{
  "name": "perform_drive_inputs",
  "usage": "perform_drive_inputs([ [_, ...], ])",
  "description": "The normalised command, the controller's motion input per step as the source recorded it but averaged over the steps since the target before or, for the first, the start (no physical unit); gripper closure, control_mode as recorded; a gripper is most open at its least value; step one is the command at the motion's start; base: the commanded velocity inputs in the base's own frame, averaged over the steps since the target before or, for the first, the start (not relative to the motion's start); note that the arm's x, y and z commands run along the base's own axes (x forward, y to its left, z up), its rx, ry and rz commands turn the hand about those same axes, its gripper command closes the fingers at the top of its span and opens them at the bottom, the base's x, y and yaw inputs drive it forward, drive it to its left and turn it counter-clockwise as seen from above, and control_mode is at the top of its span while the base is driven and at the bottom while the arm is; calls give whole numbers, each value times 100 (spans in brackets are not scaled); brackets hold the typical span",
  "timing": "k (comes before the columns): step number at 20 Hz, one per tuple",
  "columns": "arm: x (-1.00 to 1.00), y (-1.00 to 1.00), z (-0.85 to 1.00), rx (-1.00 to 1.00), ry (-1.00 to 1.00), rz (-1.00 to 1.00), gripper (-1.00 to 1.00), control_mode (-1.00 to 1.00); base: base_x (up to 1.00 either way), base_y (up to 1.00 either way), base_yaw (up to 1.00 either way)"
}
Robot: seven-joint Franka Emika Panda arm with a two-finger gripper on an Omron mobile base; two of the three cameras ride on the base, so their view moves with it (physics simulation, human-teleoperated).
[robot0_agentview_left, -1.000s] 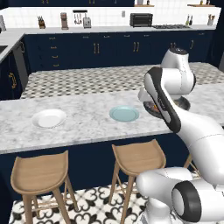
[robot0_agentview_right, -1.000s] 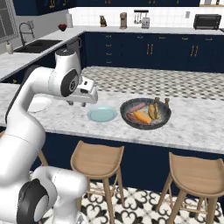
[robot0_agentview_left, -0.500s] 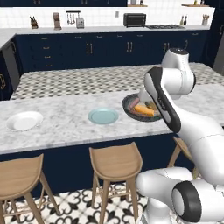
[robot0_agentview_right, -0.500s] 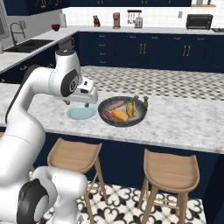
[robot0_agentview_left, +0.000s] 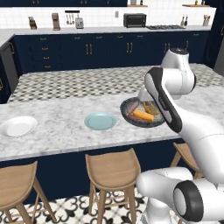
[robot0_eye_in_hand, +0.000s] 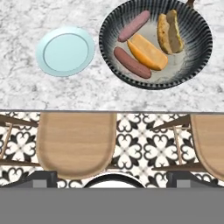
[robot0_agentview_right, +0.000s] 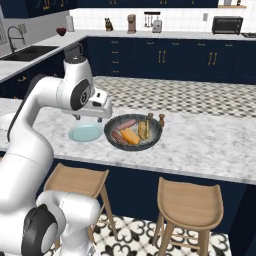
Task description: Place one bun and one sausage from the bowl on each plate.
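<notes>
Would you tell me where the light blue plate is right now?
The light blue plate lies on the marble counter, just left of the dark bowl, with the white plate farther left.

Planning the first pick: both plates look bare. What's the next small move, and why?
Probably lower the open pincer toward the round dark grey bowl and onto one pink sausage. The hand view shows two sausages and two buns in the bowl, while the light blue plate beside it and the white plate farther left hold nothing.
</notes>
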Motion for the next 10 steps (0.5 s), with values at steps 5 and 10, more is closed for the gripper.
perform_drive_inputs([
  [5,40,-5,-2,0,7,0,-100,-100,60,-7,0],
  [10,100,-18,-47,-3,14,0,-100,-100,0,0,0],
])
